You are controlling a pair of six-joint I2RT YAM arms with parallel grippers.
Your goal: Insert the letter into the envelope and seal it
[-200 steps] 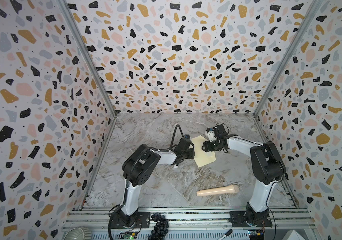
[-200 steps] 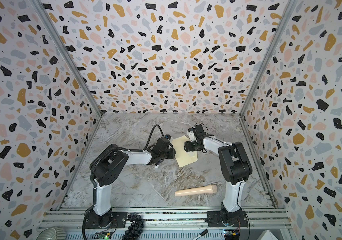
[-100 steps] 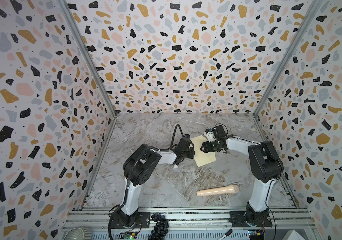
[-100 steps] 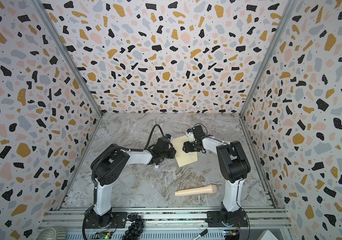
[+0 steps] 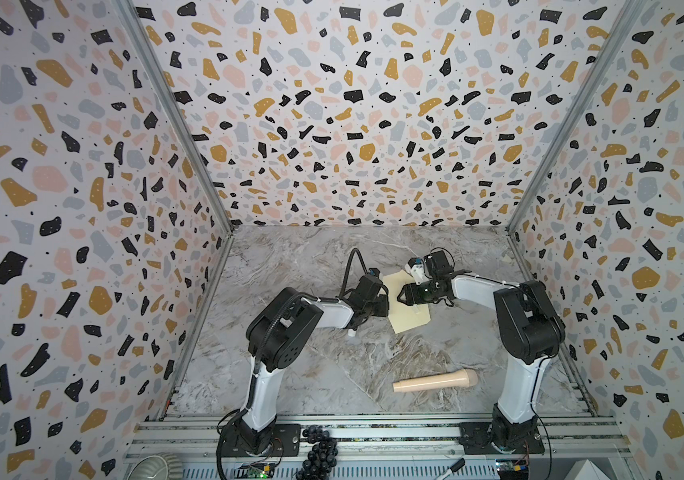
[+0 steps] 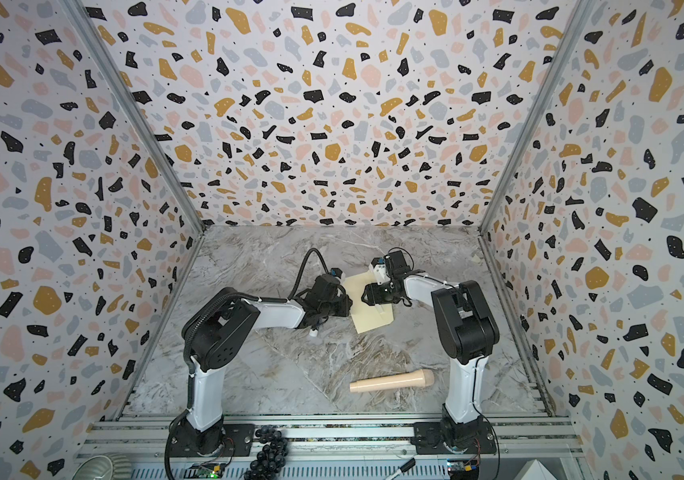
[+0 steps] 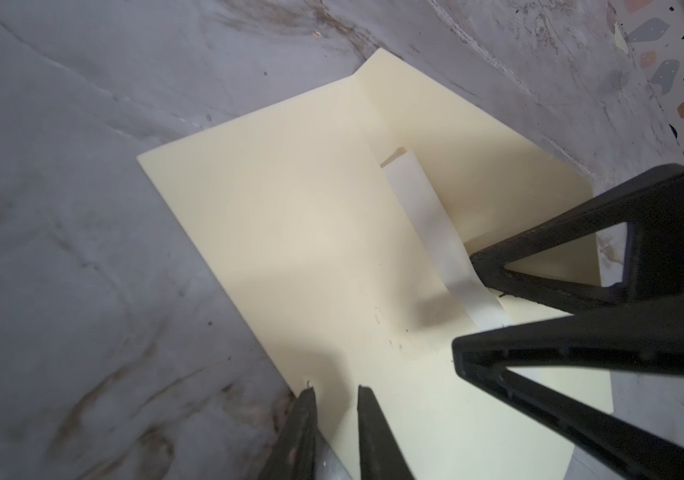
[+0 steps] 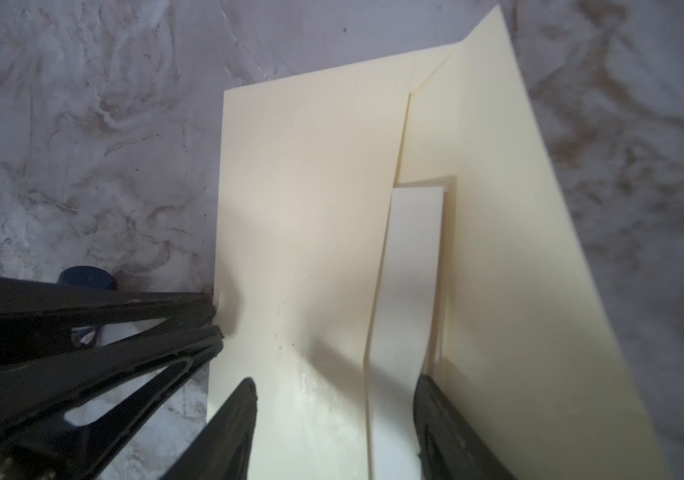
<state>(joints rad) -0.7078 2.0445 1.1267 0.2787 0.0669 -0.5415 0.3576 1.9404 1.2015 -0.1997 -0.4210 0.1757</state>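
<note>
The pale yellow envelope [image 5: 408, 319] [image 6: 373, 319] lies flat on the marble table with its flap [image 8: 519, 249] folded open. A white strip [image 8: 413, 270] [image 7: 427, 216] runs along the fold. My right gripper [image 8: 336, 382] [image 5: 401, 297] is open. Its fingers straddle the strip, one on the envelope's body and one on the flap. My left gripper [image 7: 336, 390] [image 5: 387, 308] rests its tips on the envelope's left edge. Its jaws stand a narrow gap apart with nothing between them. The strip is the letter's edge, sticking out of the envelope.
A beige wooden handle [image 5: 435, 381] [image 6: 392, 381] lies near the front right. A small white cap [image 5: 351, 332] sits under the left forearm. Black beads [image 5: 317, 449] and a pen [image 5: 452, 466] lie on the front rail. Patterned walls close in three sides.
My right gripper has crept slightly to the left over the envelope. The left gripper and the envelope have stayed put.
</note>
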